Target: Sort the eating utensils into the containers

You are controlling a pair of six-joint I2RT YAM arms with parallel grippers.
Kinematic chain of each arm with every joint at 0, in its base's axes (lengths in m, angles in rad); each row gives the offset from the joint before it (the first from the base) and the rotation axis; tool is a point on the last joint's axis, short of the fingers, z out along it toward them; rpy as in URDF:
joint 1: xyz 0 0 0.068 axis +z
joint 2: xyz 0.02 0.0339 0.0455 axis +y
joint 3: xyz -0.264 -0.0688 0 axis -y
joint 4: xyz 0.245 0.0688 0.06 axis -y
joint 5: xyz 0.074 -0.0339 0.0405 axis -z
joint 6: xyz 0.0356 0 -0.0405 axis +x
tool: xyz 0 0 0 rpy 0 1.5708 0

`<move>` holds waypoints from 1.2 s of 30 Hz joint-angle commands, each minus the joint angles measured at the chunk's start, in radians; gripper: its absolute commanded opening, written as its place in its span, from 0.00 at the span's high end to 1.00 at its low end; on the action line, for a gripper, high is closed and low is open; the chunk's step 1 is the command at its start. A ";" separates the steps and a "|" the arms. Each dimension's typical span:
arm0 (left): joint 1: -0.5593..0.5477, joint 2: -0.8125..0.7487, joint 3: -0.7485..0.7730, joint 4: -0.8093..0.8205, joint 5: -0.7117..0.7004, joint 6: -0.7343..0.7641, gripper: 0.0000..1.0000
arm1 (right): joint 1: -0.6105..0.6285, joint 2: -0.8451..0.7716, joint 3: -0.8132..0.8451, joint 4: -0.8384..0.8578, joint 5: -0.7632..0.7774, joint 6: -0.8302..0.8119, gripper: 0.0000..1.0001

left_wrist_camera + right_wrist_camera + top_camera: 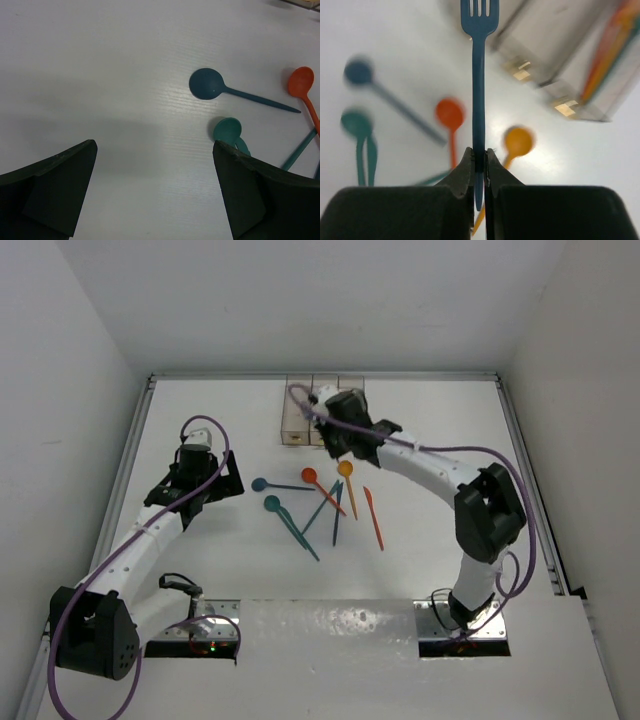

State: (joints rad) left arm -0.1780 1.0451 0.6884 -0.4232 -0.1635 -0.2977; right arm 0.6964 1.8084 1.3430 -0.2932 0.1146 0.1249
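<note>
My right gripper (479, 155) is shut on the handle of a blue fork (479, 75), held in the air with its tines toward the containers (555, 45). In the top view this gripper (335, 447) hangs just in front of the row of clear bins (297, 420). One bin holds orange and teal utensils (610, 45). Below lie a dark blue spoon (258, 484), a red spoon (309, 476), an orange spoon (345, 469), a teal spoon (271, 503) and an orange knife (373, 515). My left gripper (154, 150) is open over bare table, left of the dark blue spoon (206, 83) and the teal spoon (228, 129).
More thin blue and teal utensils (330, 508) cross each other in the middle of the pile. White walls close the table in at the left, right and back. A metal rail (530, 480) runs along the right edge.
</note>
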 commanded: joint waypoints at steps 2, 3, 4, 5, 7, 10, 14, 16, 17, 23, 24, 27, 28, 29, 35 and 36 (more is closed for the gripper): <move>-0.009 -0.016 0.039 0.023 0.009 -0.008 0.00 | -0.135 0.061 0.185 0.009 0.129 0.171 1.00; -0.009 -0.013 0.039 0.023 0.009 -0.008 0.00 | -0.162 0.086 0.261 0.002 0.141 0.192 1.00; -0.009 -0.013 0.037 0.023 0.009 -0.008 0.00 | -0.173 0.142 0.304 -0.009 0.151 0.197 1.00; -0.009 -0.011 0.037 0.023 0.007 -0.008 0.00 | -0.192 0.172 0.346 -0.029 0.154 0.206 1.00; -0.009 -0.007 0.037 0.023 0.007 -0.006 0.00 | -0.208 0.253 0.447 -0.027 0.152 0.239 1.00; -0.009 0.006 0.039 0.021 0.013 -0.003 0.00 | -0.239 0.345 0.525 -0.006 0.148 0.277 1.00; -0.009 0.018 0.039 0.020 0.016 0.000 0.00 | -0.268 0.442 0.594 0.012 0.155 0.289 0.99; -0.009 0.018 0.037 0.020 0.013 0.002 0.00 | -0.279 0.468 0.599 0.019 0.143 0.297 0.99; -0.009 0.020 0.037 0.020 0.013 0.002 0.00 | -0.281 0.488 0.598 0.019 0.132 0.297 0.98; -0.009 0.023 0.037 0.021 0.012 0.003 0.00 | -0.281 0.496 0.555 0.034 0.096 0.266 0.89; -0.009 0.023 0.037 0.021 0.018 0.005 0.00 | -0.281 0.491 0.550 0.037 0.086 0.260 0.84; -0.009 0.027 0.037 0.023 0.024 0.005 0.00 | -0.281 0.459 0.532 0.049 0.076 0.236 0.69; -0.009 0.026 0.037 0.023 0.024 0.005 0.00 | -0.281 0.445 0.522 0.049 0.076 0.229 0.65; -0.011 0.026 0.039 0.023 0.025 0.005 0.00 | -0.282 0.428 0.512 0.052 0.079 0.222 0.63; -0.009 0.020 0.040 0.021 0.030 0.005 0.00 | -0.281 0.174 0.280 0.101 0.123 0.214 0.60; -0.009 0.018 0.040 0.023 0.033 0.003 0.00 | -0.279 0.095 0.190 0.100 0.131 0.216 0.60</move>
State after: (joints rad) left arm -0.1780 1.0679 0.6884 -0.4232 -0.1444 -0.2970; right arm 0.4183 2.1086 1.6485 -0.2619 0.2108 0.3508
